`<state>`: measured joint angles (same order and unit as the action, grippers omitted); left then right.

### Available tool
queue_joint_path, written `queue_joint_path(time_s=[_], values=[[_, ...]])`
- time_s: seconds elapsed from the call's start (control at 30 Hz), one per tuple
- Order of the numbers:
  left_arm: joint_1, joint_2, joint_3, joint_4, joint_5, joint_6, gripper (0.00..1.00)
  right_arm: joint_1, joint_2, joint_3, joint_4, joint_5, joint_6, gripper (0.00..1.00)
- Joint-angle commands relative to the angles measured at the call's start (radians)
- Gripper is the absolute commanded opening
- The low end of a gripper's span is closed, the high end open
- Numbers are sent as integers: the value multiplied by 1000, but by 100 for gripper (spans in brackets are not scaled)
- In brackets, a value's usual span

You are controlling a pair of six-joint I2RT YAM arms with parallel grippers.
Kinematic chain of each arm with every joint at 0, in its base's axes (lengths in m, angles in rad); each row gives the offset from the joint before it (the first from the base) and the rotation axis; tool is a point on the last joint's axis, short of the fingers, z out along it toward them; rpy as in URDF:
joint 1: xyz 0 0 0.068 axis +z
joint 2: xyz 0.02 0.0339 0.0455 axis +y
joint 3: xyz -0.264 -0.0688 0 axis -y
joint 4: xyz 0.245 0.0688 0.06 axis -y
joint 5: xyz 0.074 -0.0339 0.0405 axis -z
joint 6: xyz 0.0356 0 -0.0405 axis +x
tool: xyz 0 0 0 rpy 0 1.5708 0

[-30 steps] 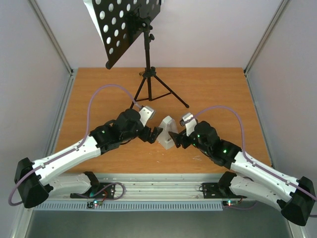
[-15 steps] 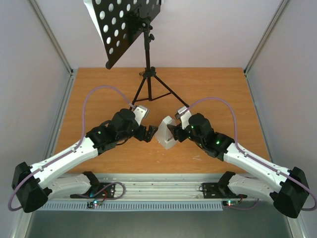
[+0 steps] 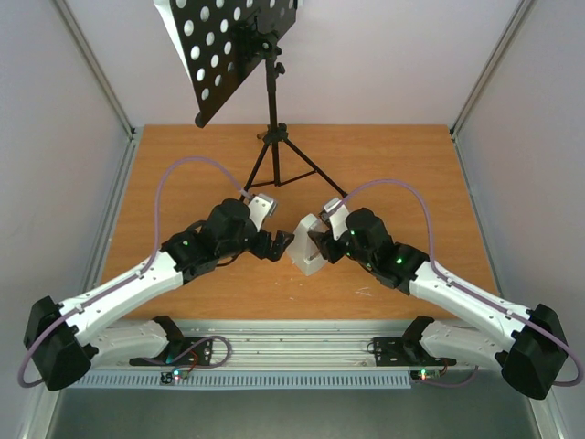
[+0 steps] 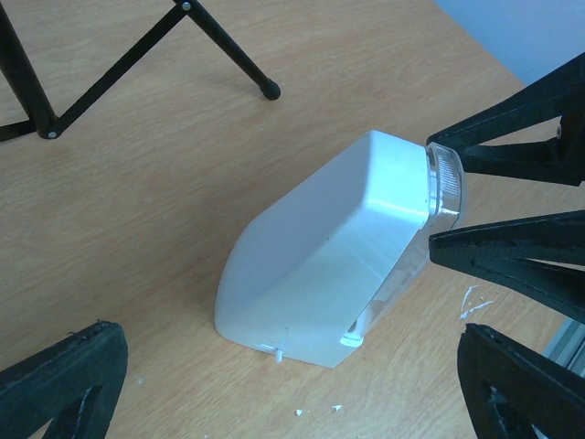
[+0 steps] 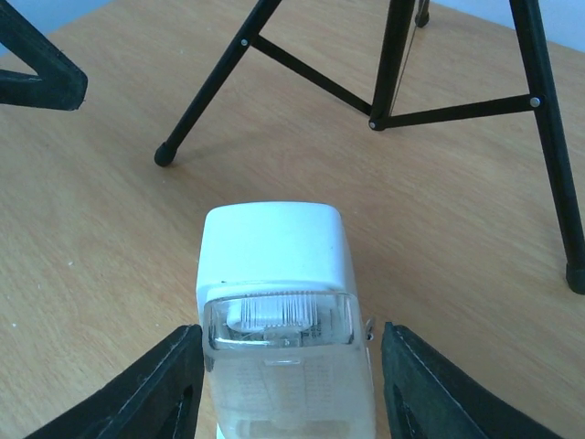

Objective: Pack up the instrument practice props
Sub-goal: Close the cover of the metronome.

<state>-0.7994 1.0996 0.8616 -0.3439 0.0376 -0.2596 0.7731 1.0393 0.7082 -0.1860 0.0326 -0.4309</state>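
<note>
Standing on its wide base near the middle of the table (image 3: 183, 165), the metronome (image 3: 306, 245) is a small white body that narrows toward a rounded, flat-topped crown. Its back and sides are smooth, opaque white plastic with a soft sheen. The face turned to the right arm is a clear cover, and behind it, near the top, sits a pale ribbed piece. In the left wrist view the metronome (image 4: 329, 265) shows a tiny white peg low on one side near the base.

The left gripper (image 3: 280, 247) hangs just beside the metronome, its jaws spread wide and touching nothing. The right gripper (image 3: 320, 245) has its jaws on either side of the metronome's (image 5: 274, 274) upper part. One finger lies against the clear cover and the other is a sliver off, so it cannot be told whether they actually pinch it.

Farther back on the table stands the black music stand (image 3: 271, 101), its tripod feet splayed on the wood. Its desk, full of round holes, is tilted high above. A few white flecks (image 4: 471, 302) lie on the wood near the metronome.
</note>
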Motion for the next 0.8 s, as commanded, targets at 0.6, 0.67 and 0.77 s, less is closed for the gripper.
queue_joint_path(time_s=[0.6, 0.67, 0.77], values=[[12, 142, 75, 61, 34, 3, 87, -3, 3, 5, 26, -22, -99, 41], [12, 155, 76, 72, 32, 5, 83, -4, 1, 4, 26, -22, -103, 40], [12, 178, 83, 83, 37, 9, 79, -2, 2, 2, 26, -22, -111, 39]])
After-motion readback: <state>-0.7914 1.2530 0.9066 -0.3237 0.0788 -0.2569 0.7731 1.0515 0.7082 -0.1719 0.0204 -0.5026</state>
